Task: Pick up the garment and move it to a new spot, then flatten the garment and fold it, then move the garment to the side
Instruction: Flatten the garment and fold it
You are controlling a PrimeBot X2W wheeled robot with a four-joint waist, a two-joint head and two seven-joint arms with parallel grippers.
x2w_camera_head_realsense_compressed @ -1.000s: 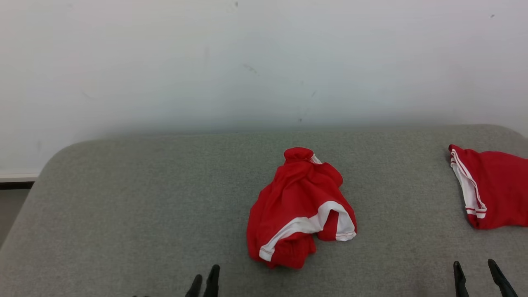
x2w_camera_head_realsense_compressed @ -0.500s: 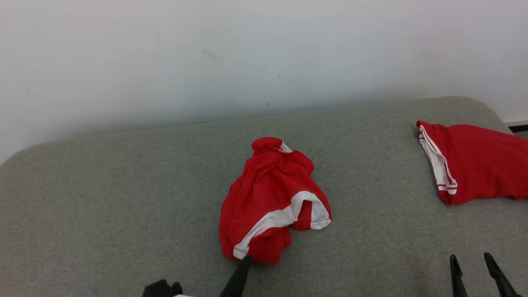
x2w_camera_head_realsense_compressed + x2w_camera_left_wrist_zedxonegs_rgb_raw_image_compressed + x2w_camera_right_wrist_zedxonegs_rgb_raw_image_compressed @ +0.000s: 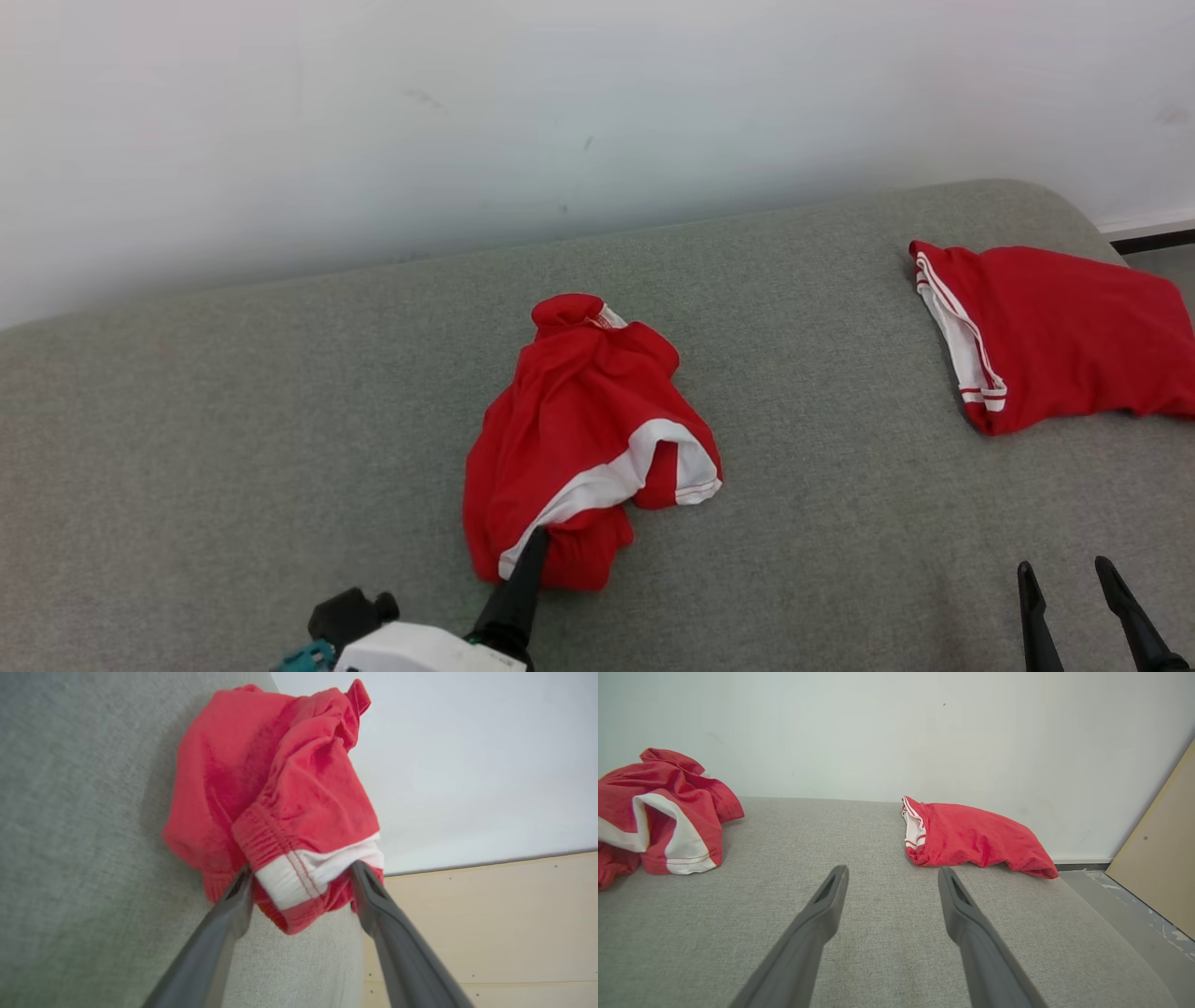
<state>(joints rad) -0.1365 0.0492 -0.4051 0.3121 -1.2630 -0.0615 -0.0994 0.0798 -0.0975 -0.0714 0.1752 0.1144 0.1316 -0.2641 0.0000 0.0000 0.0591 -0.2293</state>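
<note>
1. The crumpled red garment (image 3: 583,439) lies on the grey cushion (image 3: 233,420), its white-banded near hem between the fingers of my left gripper (image 3: 301,872).
2. Those jaws stand wide apart, one tip on each side of the hem, not clamped.
3. My right gripper (image 3: 893,871), jaws also spread, hovers over bare cushion, with the garment off to its left.
4. A second red garment (image 3: 971,835) lies ahead of my right jaws, slightly to the right.

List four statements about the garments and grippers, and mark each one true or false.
1. The left gripper has its open fingers on either side of the crumpled garment's near edge. True.
2. The right gripper holds the second garment. False: it is open and well apart from that garment.
3. The crumpled garment is blue. False: it is red with white trim.
4. The second garment lies near the right end of the grey cushion. True.
</note>
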